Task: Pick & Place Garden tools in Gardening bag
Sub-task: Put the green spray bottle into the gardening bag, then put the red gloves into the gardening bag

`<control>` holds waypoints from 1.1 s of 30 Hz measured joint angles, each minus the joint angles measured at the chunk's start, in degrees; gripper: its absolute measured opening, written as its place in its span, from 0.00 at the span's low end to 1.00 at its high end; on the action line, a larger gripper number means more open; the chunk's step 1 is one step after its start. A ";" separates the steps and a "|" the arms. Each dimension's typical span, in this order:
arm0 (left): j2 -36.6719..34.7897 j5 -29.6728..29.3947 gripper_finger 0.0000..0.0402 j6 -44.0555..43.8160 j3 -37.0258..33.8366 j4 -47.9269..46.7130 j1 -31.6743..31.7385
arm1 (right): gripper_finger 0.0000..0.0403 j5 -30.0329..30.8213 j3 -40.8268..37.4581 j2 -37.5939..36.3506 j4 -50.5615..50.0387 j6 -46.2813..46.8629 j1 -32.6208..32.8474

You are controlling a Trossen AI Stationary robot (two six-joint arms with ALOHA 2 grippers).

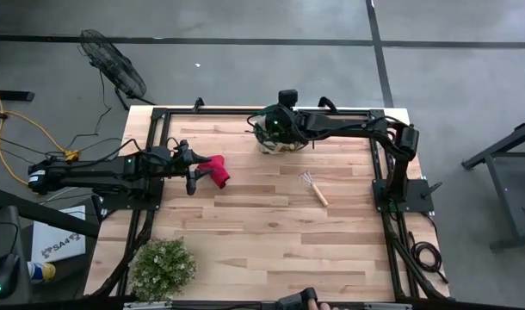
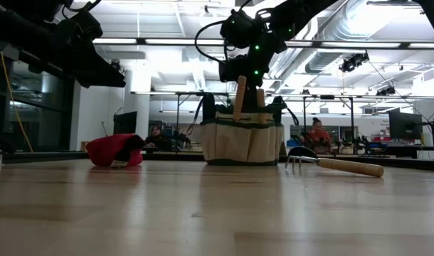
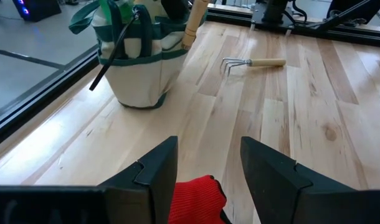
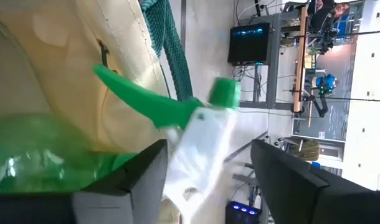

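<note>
The beige gardening bag (image 1: 284,142) with green trim stands upright at the table's far side. A wooden tool handle (image 2: 240,96) sticks up out of it. My right gripper (image 4: 209,149) is open over the bag's mouth. Inside the bag (image 4: 124,62) lies the green sprayer (image 4: 177,109), with its white neck between the fingers. The wire rake (image 1: 314,188) lies flat on the table, right of centre. My left gripper (image 3: 209,149) is open above a red item (image 3: 196,199), which lies on the table (image 2: 114,151) at the left. My right gripper has a finger on either side of the sprayer's white neck (image 4: 205,146), coming down into the bag from above at a slant. I cannot tell whether either finger touches it. The sprayer's green bottle (image 4: 34,155) lies against the bag's inner wall.
A bushy green plant (image 1: 162,267) stands at the near left corner. The black frame rail (image 1: 245,112) runs along the far edge behind the bag. Bare wood (image 1: 271,232) spreads between the rake, the plant and the near edge.
</note>
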 joint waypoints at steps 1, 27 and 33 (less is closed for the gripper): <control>0.02 -0.01 0.42 0.00 0.00 0.00 -0.01 | 0.57 0.00 0.00 0.00 0.00 0.00 0.00; 0.01 -0.60 0.42 -0.25 0.00 0.10 0.00 | 0.64 2.47 -0.02 -10.39 0.06 6.44 2.05; 0.67 -2.42 0.42 0.93 0.00 0.15 0.01 | 0.64 -4.71 0.00 -16.71 -9.60 22.35 3.39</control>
